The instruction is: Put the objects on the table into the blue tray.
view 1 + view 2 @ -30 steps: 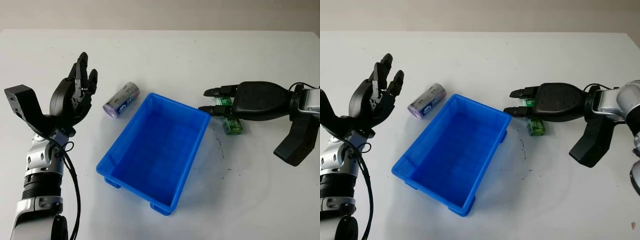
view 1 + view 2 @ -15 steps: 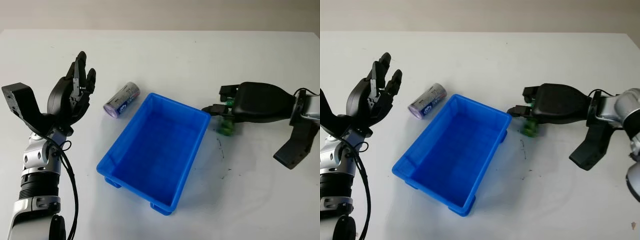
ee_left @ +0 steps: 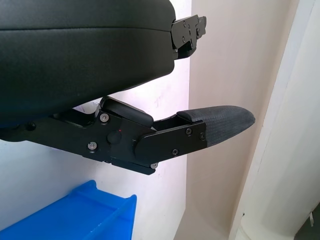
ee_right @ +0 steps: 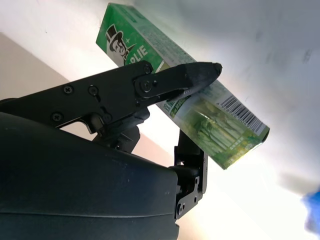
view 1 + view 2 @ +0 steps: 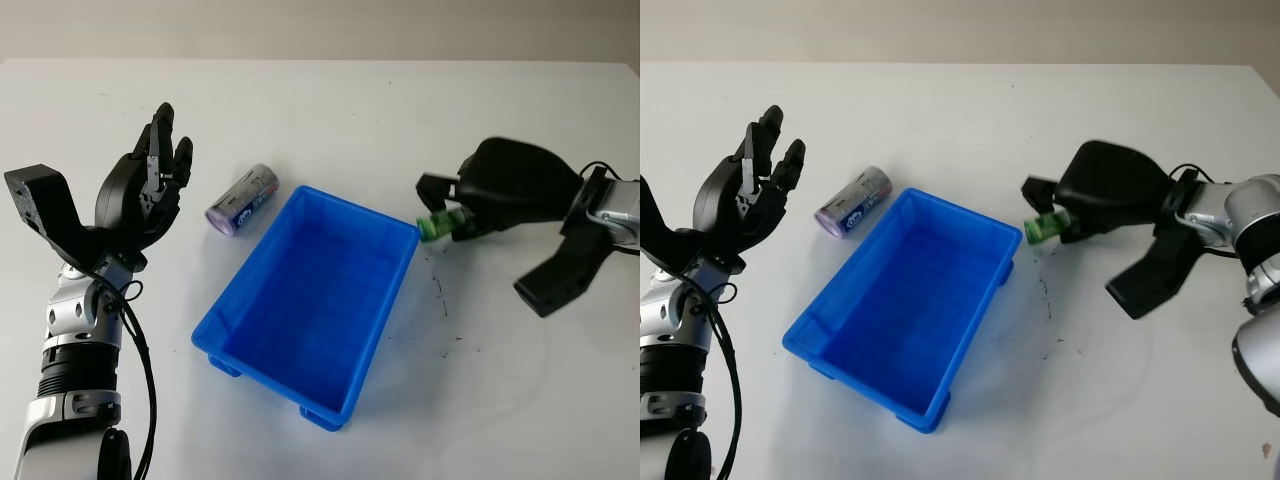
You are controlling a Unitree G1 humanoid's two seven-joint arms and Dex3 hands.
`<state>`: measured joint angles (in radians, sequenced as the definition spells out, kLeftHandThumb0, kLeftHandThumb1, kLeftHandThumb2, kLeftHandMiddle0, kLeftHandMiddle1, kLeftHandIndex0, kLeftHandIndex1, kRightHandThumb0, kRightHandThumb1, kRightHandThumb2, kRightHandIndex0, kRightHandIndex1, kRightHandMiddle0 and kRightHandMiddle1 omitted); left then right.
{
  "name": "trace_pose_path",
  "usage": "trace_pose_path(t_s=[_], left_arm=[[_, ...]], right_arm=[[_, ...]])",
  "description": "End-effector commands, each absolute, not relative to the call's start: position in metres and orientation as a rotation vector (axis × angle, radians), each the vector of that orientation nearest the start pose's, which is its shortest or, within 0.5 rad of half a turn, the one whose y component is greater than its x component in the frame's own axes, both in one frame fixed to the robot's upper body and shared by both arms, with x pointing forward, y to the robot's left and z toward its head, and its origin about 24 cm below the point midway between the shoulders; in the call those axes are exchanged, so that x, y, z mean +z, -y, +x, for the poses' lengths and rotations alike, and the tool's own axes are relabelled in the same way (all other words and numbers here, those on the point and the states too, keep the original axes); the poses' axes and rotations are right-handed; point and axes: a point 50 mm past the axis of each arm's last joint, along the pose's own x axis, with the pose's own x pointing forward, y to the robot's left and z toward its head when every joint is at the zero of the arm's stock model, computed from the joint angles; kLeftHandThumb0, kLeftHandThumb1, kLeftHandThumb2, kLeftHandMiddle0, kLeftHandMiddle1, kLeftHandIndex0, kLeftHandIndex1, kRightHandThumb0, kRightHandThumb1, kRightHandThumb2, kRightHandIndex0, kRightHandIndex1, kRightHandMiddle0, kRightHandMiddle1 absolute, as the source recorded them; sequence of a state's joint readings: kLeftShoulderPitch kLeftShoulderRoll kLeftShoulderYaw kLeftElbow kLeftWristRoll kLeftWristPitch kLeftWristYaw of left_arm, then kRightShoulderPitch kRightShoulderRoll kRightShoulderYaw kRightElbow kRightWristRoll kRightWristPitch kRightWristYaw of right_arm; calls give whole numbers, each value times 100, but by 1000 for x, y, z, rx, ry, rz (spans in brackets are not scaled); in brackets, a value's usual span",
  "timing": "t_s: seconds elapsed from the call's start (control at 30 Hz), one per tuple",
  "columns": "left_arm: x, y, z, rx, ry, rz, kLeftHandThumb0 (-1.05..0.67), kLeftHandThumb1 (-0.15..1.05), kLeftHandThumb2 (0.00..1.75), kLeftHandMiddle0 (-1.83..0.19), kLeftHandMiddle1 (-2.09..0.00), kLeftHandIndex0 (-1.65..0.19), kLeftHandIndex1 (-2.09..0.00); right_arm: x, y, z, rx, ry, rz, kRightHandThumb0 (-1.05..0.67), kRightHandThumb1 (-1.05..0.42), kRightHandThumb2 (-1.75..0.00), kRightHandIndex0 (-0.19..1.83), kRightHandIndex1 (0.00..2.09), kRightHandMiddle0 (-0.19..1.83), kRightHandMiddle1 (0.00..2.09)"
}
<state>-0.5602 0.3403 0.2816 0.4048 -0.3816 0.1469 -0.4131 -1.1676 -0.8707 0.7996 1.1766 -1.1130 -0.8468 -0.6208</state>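
The blue tray [image 5: 310, 300] sits mid-table with nothing in it. My right hand [image 5: 455, 215] is shut on a green box [image 5: 438, 226] and holds it lifted just right of the tray's far right corner. In the right wrist view, black fingers [image 4: 165, 82] clamp across the green box [image 4: 220, 132]. A purple-and-white can [image 5: 241, 200] lies on its side left of the tray. My left hand [image 5: 150, 190] is open, raised above the table left of the can.
The white table [image 5: 400, 110] spreads wide around the tray. A few dark marks [image 5: 440, 292] dot its surface right of the tray. The tray's corner [image 3: 95, 212] appears in the left wrist view.
My right hand closed on the green box, lifted it off the table and tilted up, bringing it closer to the tray's corner. The left hand stayed almost still.
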Motion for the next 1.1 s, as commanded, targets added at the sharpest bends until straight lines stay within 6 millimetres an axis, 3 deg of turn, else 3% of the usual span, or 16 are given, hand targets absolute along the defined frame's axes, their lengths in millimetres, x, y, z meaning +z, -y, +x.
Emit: trace_pose_path(t_s=[0.0, 0.4, 0.6, 0.73, 0.8, 0.97, 1.07], left_arm=[[143, -237, 348, -215, 164, -147, -79, 105, 65, 19, 0, 19, 0], [142, -237, 348, -220, 166, -144, -78, 105, 65, 19, 0, 19, 0], [142, -238, 348, -217, 164, -148, -79, 105, 64, 19, 0, 19, 0], [142, -236, 348, -220, 166, -158, -78, 105, 64, 19, 0, 19, 0], [142, -235, 348, -220, 167, -156, -78, 105, 64, 19, 0, 19, 0], [142, -235, 347, -218, 169, -155, -78, 105, 64, 19, 0, 19, 0], [142, -235, 346, -216, 171, -152, -78, 105, 64, 19, 0, 19, 0]], right_arm=[[200, 250, 369, 382, 695, -1890, -49, -105, -26, 102, 209, 86, 209], [276, 234, 381, -31, 861, -1648, -47, -105, -20, 115, 209, 96, 209], [306, 193, 370, 42, 1085, -1337, -45, -105, -29, 119, 209, 99, 209], [302, 154, 353, 258, 1200, -1131, -44, -105, -32, 123, 209, 86, 209], [293, 139, 343, 381, 1202, -1052, -44, -105, -35, 132, 209, 96, 209], [270, 116, 321, 635, 1055, -886, -42, -105, -42, 146, 209, 112, 209], [257, 111, 314, 768, 909, -835, -43, -105, -43, 145, 209, 109, 209]])
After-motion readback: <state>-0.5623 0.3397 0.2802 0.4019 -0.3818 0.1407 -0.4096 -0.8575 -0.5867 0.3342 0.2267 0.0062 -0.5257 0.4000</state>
